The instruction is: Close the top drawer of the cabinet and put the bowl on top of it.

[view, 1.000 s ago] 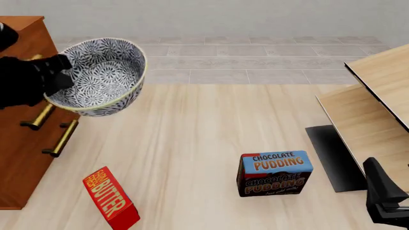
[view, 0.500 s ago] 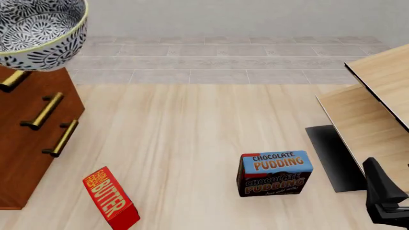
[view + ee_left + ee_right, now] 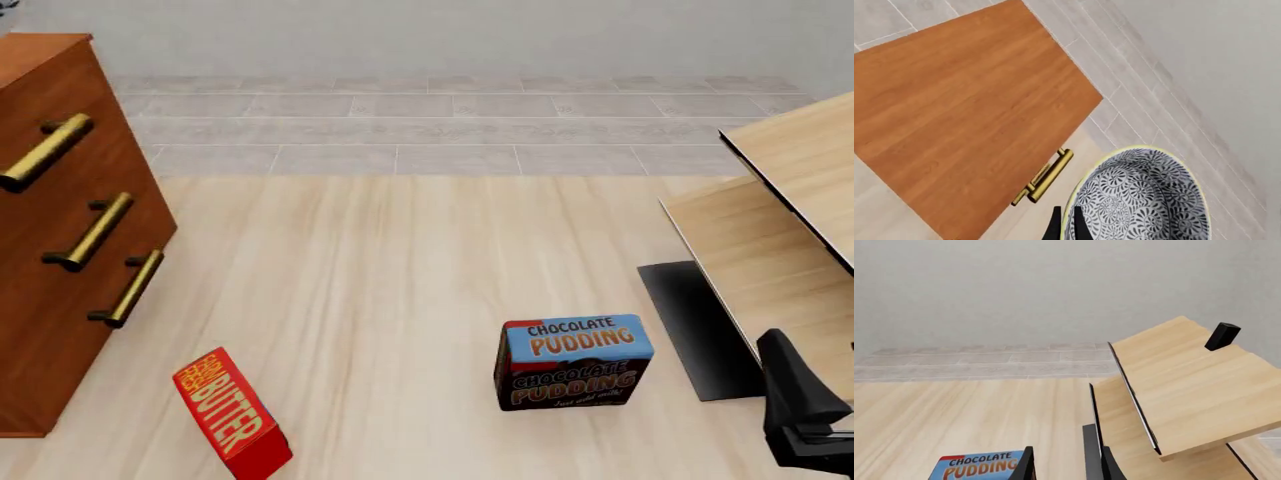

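Left gripper (image 3: 1065, 227) clamps the bowl (image 3: 1141, 200) rim above the cabinet (image 3: 967, 115) top; right gripper (image 3: 1061, 465) hangs apart over pale wood floor (image 3: 400, 280).

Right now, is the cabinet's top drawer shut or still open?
Shut: in the front view the top drawer sits flush with the two lower fronts of the cabinet.
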